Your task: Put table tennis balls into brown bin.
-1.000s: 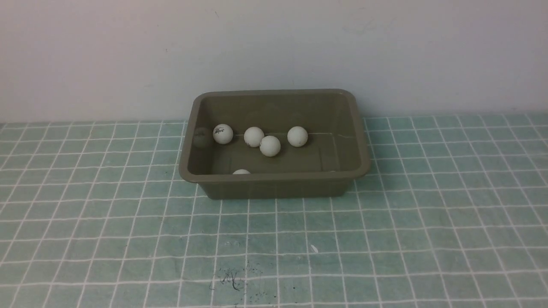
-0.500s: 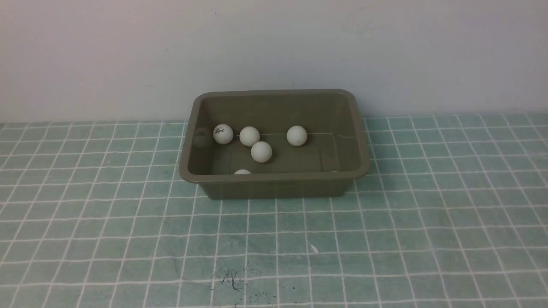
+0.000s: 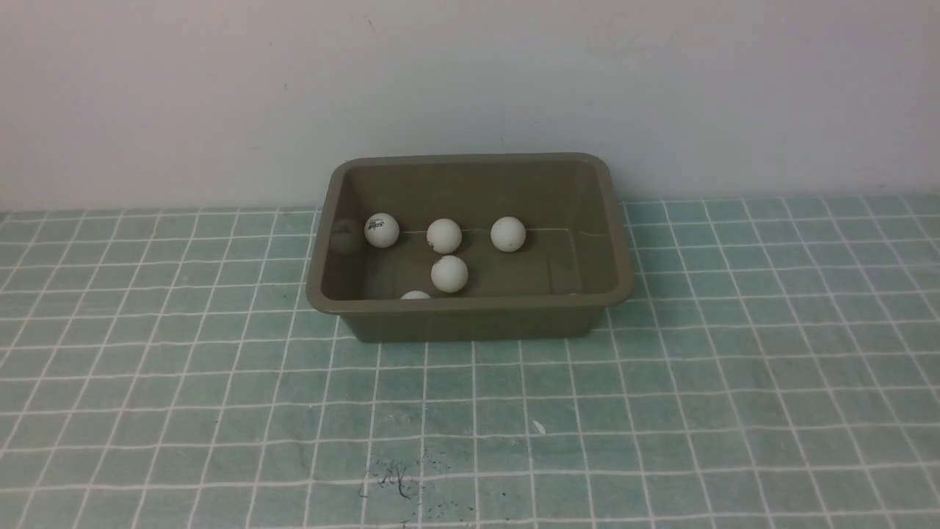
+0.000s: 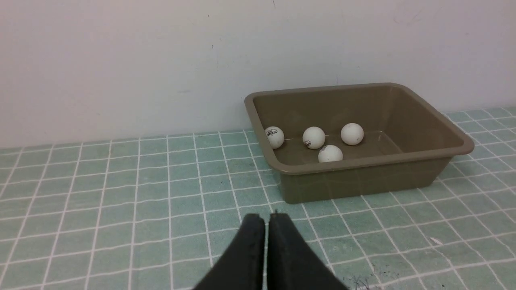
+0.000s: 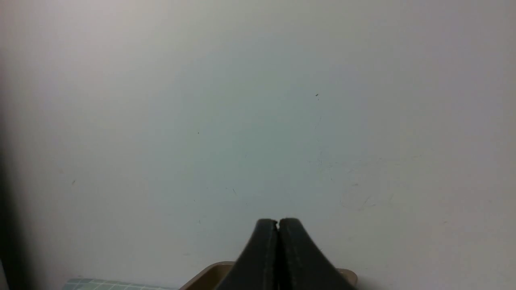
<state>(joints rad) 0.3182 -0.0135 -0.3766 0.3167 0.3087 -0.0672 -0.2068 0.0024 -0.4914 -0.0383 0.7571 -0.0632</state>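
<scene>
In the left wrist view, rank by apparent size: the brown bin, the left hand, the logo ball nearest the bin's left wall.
1. brown bin, largest.
2. left hand, shut; looks large mainly because it is nearest the camera, and is partly cut off.
3. logo ball, smallest.

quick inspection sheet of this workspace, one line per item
surface: green mat with a white grid, dark scuff marks near its front edge.
job's things: brown bin by the wall; five table tennis balls seen inside, three in a row, one nearer, one half hidden by the near rim. None seen on the mat.
clutter: a small white fleck on the mat.
grippers: left tool shut and empty, above the mat short of the bin; right tool shut and empty, facing the wall above the bin.
cables: nothing seen.
surroundings: plain pale wall behind.
</scene>
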